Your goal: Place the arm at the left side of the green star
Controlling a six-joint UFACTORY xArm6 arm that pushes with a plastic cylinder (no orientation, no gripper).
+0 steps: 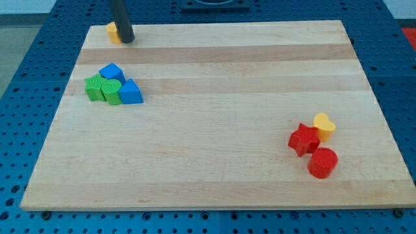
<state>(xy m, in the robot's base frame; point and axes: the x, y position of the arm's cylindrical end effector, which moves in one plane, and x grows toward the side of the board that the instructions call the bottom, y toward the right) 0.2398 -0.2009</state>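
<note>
The green star (pixel 95 86) lies at the view's left on the wooden board (pixel 214 117), at the left end of a tight cluster. Touching it on the right is a green cylinder-like block (pixel 111 91). A blue block (pixel 112 71) sits just above them and a blue triangular block (pixel 130 92) on the cluster's right. My tip (pixel 126 40) is near the board's top left corner, well above the cluster and slightly to its right. A yellow block (pixel 113 31) sits right beside the tip on its left, partly hidden by the rod.
At the view's lower right a red star (pixel 303 140), a yellow heart-like block (pixel 324 125) and a red cylinder (pixel 322 162) stand close together. The board rests on a blue perforated table (pixel 32 78).
</note>
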